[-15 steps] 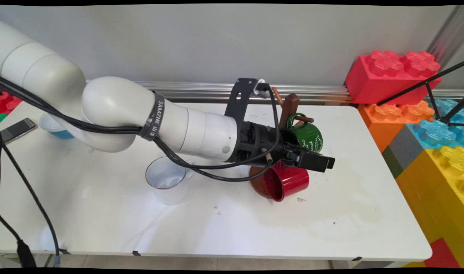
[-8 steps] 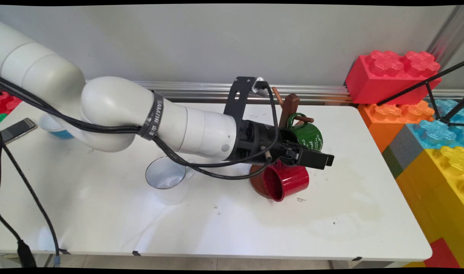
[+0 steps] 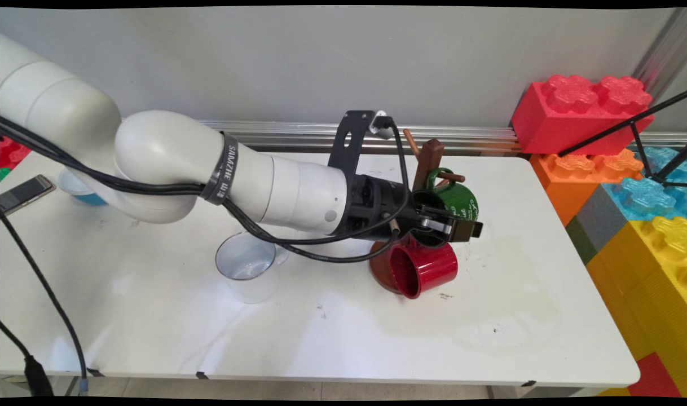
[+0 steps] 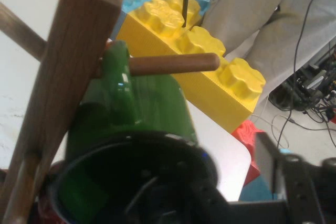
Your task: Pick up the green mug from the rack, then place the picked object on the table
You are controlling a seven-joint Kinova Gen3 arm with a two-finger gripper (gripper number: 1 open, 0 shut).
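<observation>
A green mug (image 3: 463, 202) hangs by its handle on a peg (image 4: 173, 64) of a wooden mug tree (image 3: 428, 158). My gripper (image 3: 453, 223) is at that mug's rim, open, just above a red mug (image 3: 428, 269) that lies on its side against the tree's brown base (image 3: 379, 269). In the hand view the green mug (image 4: 136, 114) fills the lower middle with its dark mouth toward the camera. The tree's post (image 4: 68, 77) crosses on the left. One of the fingers (image 4: 283, 174) shows outside the mug on the right; the other is hidden.
A white mug stands under the forearm. A blue and white bowl (image 3: 79, 190) and a phone (image 3: 25, 192) lie at the far left. Large toy blocks (image 3: 654, 225) line the table's right side, a red one (image 3: 580, 110) at the back.
The gripper has barely moved. The mugs and the tree have stayed put.
</observation>
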